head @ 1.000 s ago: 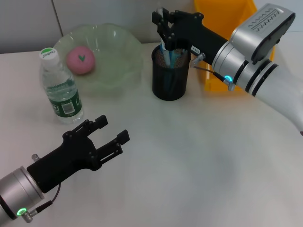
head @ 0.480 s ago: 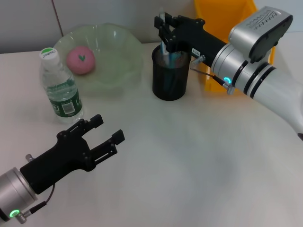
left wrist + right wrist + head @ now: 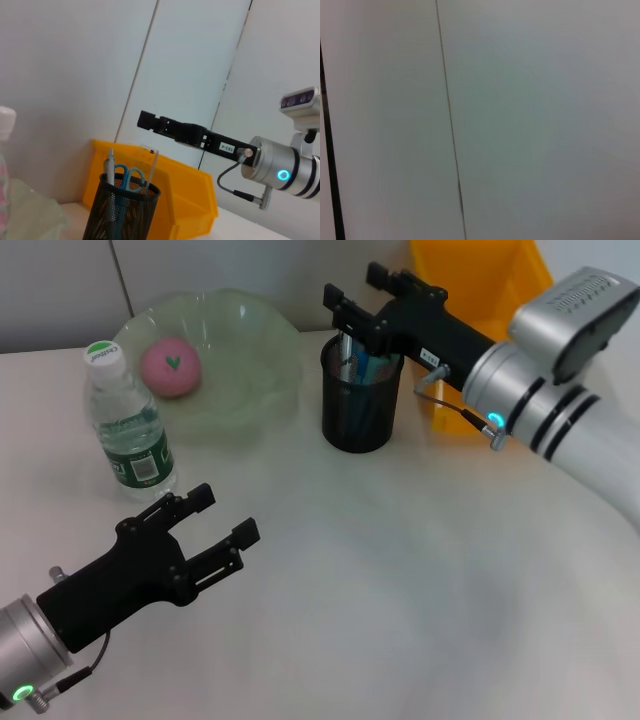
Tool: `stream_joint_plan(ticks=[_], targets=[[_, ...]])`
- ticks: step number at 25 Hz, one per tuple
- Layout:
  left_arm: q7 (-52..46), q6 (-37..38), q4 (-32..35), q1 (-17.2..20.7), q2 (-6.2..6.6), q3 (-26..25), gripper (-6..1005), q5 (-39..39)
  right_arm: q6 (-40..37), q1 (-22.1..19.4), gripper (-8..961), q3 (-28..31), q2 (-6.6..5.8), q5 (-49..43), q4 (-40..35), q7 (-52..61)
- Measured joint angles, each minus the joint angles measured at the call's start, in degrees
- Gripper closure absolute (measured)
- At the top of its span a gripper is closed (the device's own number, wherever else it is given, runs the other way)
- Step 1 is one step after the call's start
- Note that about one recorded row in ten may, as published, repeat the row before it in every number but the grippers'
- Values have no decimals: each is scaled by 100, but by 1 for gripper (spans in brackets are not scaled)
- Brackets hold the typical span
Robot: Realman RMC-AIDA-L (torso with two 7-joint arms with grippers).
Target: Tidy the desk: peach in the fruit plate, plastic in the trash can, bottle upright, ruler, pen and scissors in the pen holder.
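Note:
The black mesh pen holder (image 3: 357, 405) stands at the back centre and holds a pen (image 3: 110, 169), blue-handled scissors (image 3: 128, 176) and a clear ruler (image 3: 152, 164). My right gripper (image 3: 362, 290) is open and empty, just above and behind the holder's rim; it also shows in the left wrist view (image 3: 148, 120). The pink peach (image 3: 170, 367) lies in the pale green fruit plate (image 3: 255, 345). The water bottle (image 3: 126, 425) stands upright at the left. My left gripper (image 3: 224, 517) is open and empty, low over the table in front of the bottle. No plastic waste shows.
The yellow bin (image 3: 480, 290) stands behind and to the right of the pen holder, and also shows in the left wrist view (image 3: 187, 210). A white wall runs behind the table. The right wrist view shows only that wall.
My right gripper has opened and lifted a little back from the pen holder; the tall thing it held now sits lower in the holder. My left gripper has barely moved.

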Motion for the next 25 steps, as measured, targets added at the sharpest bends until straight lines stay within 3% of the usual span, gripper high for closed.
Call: stream_joint_plan(ticks=[5, 9, 10, 13, 18, 21, 23, 24, 25], targets=[[0, 20, -6, -17, -5, -49, 201, 104, -223, -143, 205, -1, -18, 8, -69, 154], [0, 20, -6, -21, -19, -108, 202, 188, -278, -196, 188, -6, -18, 8, -79, 161], [0, 21, -6, -31, -96, -334, 202, 493, -278, -196, 183, -6, -18, 8, -79, 161], [0, 20, -6, -38, -142, -487, 201, 680, -377, -250, 179, -2, -17, 9, -99, 140], [-1, 34, -13, -85, -155, -625, 200, 860, -1018, -475, 179, 2, -19, 13, -235, 197], [-19, 92, -35, -124, -150, -689, 200, 878, -1671, -749, 179, -94, -43, -21, -510, 584], [-45, 147, -55, -165, -131, -721, 199, 884, -2097, -965, 179, -266, -53, -63, -953, 1231], [-45, 147, -55, -165, -131, -721, 199, 884, -2404, -1212, 179, -619, -74, -96, -1529, 2090], [-45, 147, -55, -165, -131, -721, 199, 884, -2404, -1212, 179, -619, -74, -96, -1529, 2090]])
